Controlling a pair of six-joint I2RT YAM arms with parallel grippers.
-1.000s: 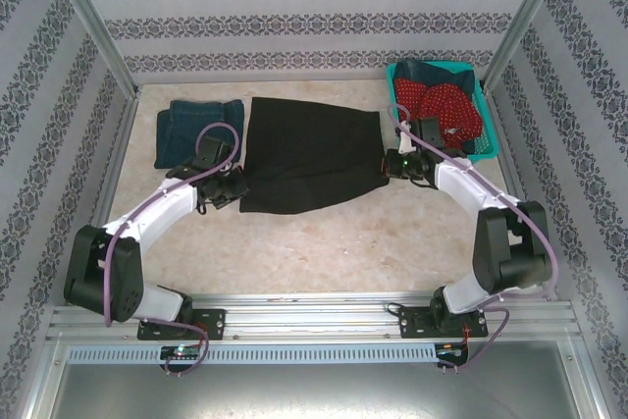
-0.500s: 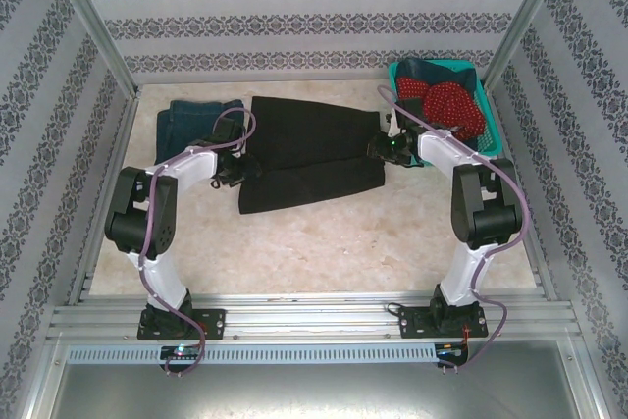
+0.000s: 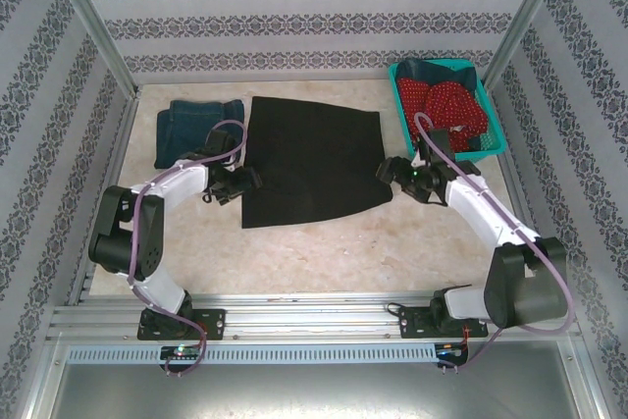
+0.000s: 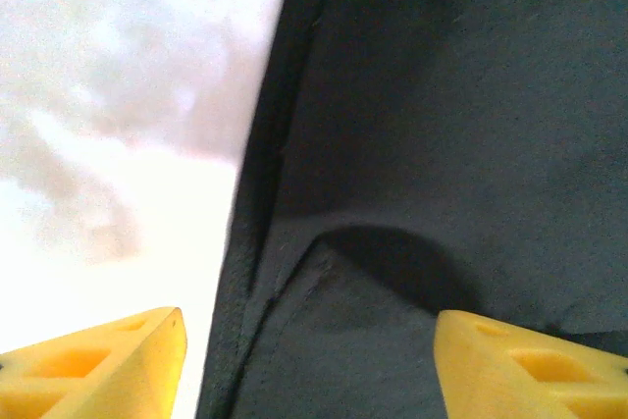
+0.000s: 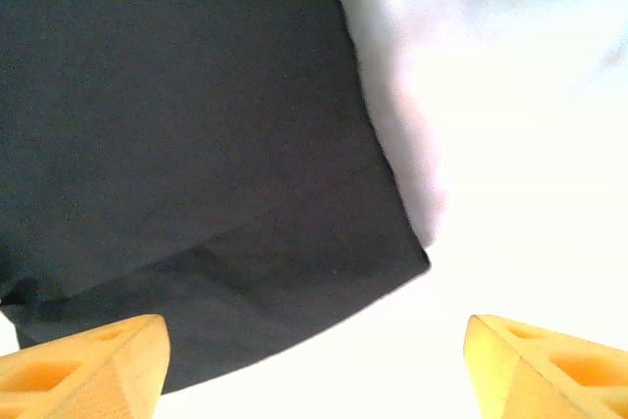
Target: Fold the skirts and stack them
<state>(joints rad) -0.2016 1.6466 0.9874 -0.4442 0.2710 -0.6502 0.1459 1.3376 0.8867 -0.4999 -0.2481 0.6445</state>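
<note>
I see one dark blue denim skirt (image 3: 199, 130) folded at far left of beige table (image 3: 324, 262), likely stack base. Plain black cloth skirt (image 3: 312, 159) lies at centre; spread out flat, not folded yet. Left gripper (image 4: 310, 319) at its left edge, right gripper (image 5: 316, 331) at right edge, both jaws wide and empty. Red white-dotted skirt (image 3: 449, 105) and second denim skirt (image 3: 432, 71) in teal plastic mesh basket (image 3: 496, 147), far right, not yet folded. Under halfway, I'd say.

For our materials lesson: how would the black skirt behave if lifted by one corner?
Probably floppy: the black skirt lies flat, creased softly near one edge. Likely light and thin; its corner barely rises.
</note>
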